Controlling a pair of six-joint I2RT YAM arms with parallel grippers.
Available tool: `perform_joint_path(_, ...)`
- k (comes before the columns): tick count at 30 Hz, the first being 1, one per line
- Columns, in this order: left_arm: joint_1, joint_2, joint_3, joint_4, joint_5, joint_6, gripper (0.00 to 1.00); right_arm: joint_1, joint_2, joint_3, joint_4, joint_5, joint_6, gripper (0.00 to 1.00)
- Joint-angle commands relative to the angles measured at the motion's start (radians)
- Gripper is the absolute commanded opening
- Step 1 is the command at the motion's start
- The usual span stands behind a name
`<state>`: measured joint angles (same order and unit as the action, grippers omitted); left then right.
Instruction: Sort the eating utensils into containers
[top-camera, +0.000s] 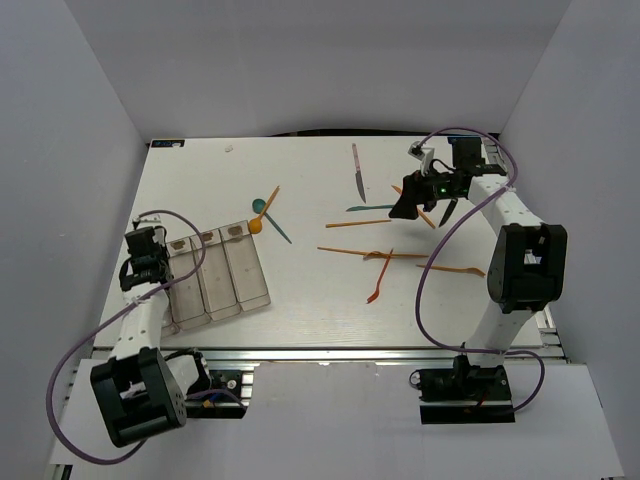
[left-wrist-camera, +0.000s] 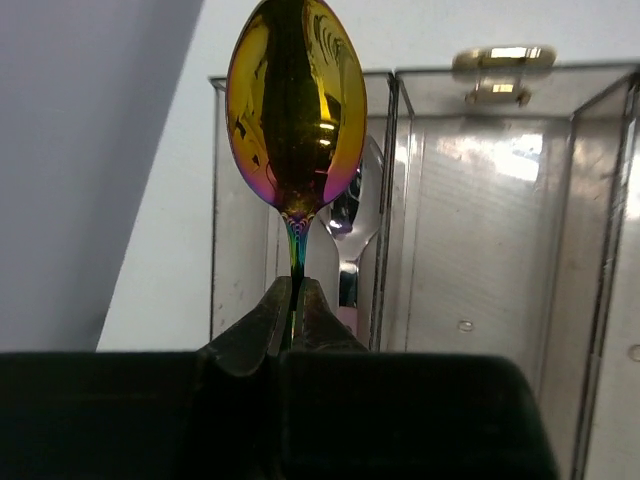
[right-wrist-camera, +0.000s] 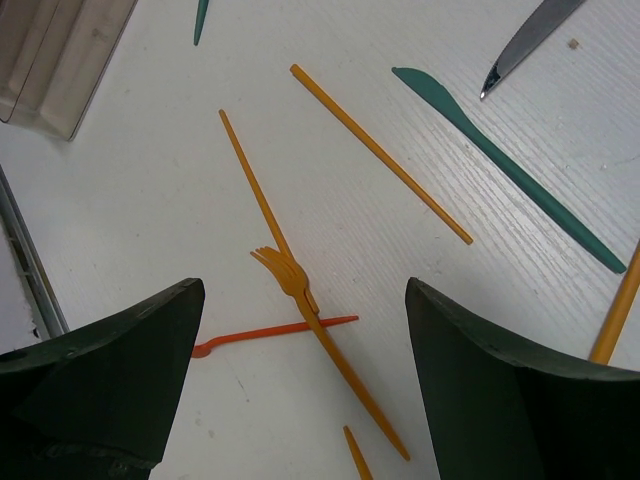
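Because the gold spoon (left-wrist-camera: 296, 110) is polished metal, it probably handles as the heaviest and slickest of the eating utensils, stiff and in no danger of breaking. The left gripper (left-wrist-camera: 294, 315) has its jaws pinched tight on the thin neck just under the bowl, which stands up above the fingers just before the left end of the containers (left-wrist-camera: 480, 200). The handle is hidden behind the gripper. So narrow a hold on smooth metal may let the spoon swivel; a grip lower on the flatter handle would likely be steadier. Well to the right of the containers, the plastic pieces lie flat on the table (top-camera: 300, 300): an orange fork (right-wrist-camera: 290, 280) touching an orange stick (right-wrist-camera: 250, 180), and a teal knife (right-wrist-camera: 510, 170). They look light, thin and a little springy, best pinched across mid-shaft. Above them hangs the right gripper (right-wrist-camera: 300, 380), jaws spread wide, holding nothing.
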<state>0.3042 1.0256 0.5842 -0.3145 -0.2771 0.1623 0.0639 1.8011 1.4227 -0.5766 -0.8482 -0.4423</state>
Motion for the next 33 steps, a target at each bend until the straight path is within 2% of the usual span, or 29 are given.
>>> perform_joint_path(1,0.009,0.037,-0.020,0.094,0.022,0.071,0.00,-0.004,-0.031,-0.002,-0.003,-0.034,-0.027,0.88)
perform_joint_path(4,0.009,0.060,-0.017,0.091,0.041,0.063,0.00,-0.004,-0.034,0.001,-0.011,-0.034,-0.032,0.88)
perform_joint_path(5,0.010,0.060,-0.015,0.088,0.039,0.051,0.06,-0.006,-0.034,0.002,-0.012,-0.034,-0.033,0.88)
perform_joint_path(7,0.010,0.050,-0.009,0.083,0.023,0.034,0.20,-0.004,-0.031,0.007,-0.019,-0.037,-0.038,0.88)
perform_joint_path(8,0.009,0.032,-0.006,0.081,0.018,0.029,0.36,-0.004,-0.031,0.010,-0.025,-0.038,-0.044,0.88)
perform_joint_path(10,0.010,0.008,0.015,0.066,-0.011,0.011,0.58,-0.004,-0.028,0.013,-0.031,-0.048,-0.049,0.88)
perform_joint_path(11,0.009,-0.018,0.026,0.060,-0.025,-0.009,0.74,-0.004,-0.025,0.013,-0.034,-0.052,-0.053,0.88)
perform_joint_path(12,0.009,-0.030,0.037,0.039,-0.033,-0.027,0.77,-0.004,-0.023,0.016,-0.046,-0.064,-0.064,0.89)
perform_joint_path(15,0.009,-0.059,0.100,-0.026,-0.005,-0.070,0.80,0.004,-0.013,0.030,-0.074,-0.094,-0.099,0.89)
perform_joint_path(19,0.009,-0.058,0.210,-0.126,0.155,-0.139,0.80,0.074,0.012,0.094,-0.100,-0.089,-0.136,0.89)
perform_joint_path(21,0.009,-0.056,0.273,-0.164,0.240,-0.220,0.79,0.153,0.066,0.136,-0.077,-0.023,-0.121,0.88)
perform_joint_path(23,0.009,-0.064,0.322,-0.185,0.393,-0.332,0.78,0.250,0.131,0.264,-0.045,0.085,-0.093,0.88)
perform_joint_path(24,0.009,-0.070,0.334,-0.190,0.394,-0.333,0.78,0.284,0.162,0.265,-0.034,0.127,-0.076,0.88)
perform_joint_path(25,0.009,-0.073,0.345,-0.195,0.453,-0.384,0.78,0.313,0.191,0.353,-0.026,0.209,-0.059,0.88)
perform_joint_path(28,0.009,-0.099,0.368,-0.212,0.544,-0.500,0.79,0.411,0.328,0.529,0.012,0.317,0.045,0.88)
perform_joint_path(30,0.009,-0.131,0.371,-0.216,0.575,-0.559,0.80,0.468,0.395,0.562,0.093,0.342,0.112,0.88)
perform_joint_path(33,0.009,-0.174,0.371,-0.254,0.590,-0.564,0.82,0.531,0.431,0.529,0.234,0.377,0.180,0.88)
